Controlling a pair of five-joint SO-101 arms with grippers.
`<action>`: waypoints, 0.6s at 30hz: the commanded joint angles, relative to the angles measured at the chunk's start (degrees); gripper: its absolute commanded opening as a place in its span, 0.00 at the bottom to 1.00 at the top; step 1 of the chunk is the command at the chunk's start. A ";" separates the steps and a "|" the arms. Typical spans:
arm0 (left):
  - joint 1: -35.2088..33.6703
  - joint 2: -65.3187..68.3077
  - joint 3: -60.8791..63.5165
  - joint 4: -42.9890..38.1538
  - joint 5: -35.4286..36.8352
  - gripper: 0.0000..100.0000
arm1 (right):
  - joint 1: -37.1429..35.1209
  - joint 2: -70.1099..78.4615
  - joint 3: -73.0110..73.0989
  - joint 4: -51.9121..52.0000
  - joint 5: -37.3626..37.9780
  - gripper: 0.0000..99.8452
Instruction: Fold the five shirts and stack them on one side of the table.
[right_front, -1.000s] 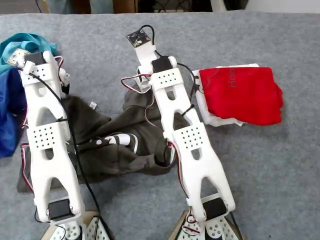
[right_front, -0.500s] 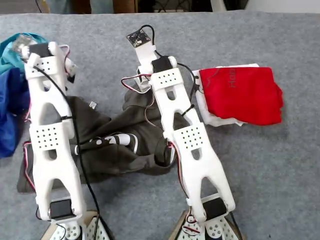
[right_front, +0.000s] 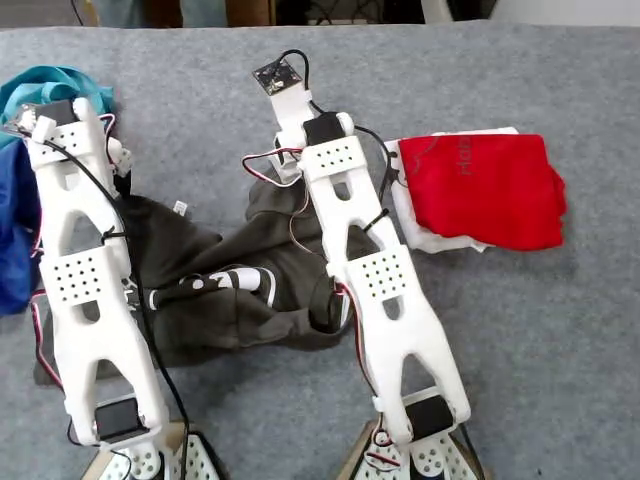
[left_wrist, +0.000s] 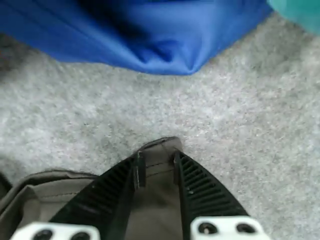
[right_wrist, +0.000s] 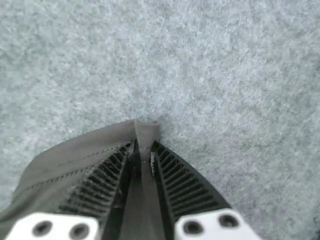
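A dark olive shirt (right_front: 230, 290) lies crumpled on the grey table between the two arms. My left gripper (left_wrist: 156, 159) is part open around an edge of the olive shirt (left_wrist: 155, 200), close to the blue shirt (left_wrist: 150, 35). In the high view this arm's wrist (right_front: 55, 125) sits at the far left by the blue shirt (right_front: 15, 230) and a teal shirt (right_front: 50, 85). My right gripper (right_wrist: 143, 148) is shut on another edge of the olive shirt (right_wrist: 75, 160), over bare carpet. A folded red shirt (right_front: 485, 190) rests on a white shirt (right_front: 420, 232) at the right.
The grey carpeted table (right_front: 560, 340) has free room at the front right and along the far edge. Cables (right_front: 380, 170) run along the right arm near the red and white stack.
The left arm has swung left toward the blue shirt, after shifting a little farther away, its gripper part open around an edge of the olive shirt. The right arm has stayed put.
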 joint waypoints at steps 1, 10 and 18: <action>0.31 -1.76 -0.48 0.26 0.62 0.12 | 1.05 -0.75 -0.22 0.53 0.18 0.01; 0.48 3.96 -0.92 0.26 4.40 0.14 | 1.05 -0.75 -0.13 0.53 0.18 0.01; 0.31 3.96 -7.34 0.35 4.48 0.21 | 1.05 -0.75 -0.13 0.53 0.18 0.01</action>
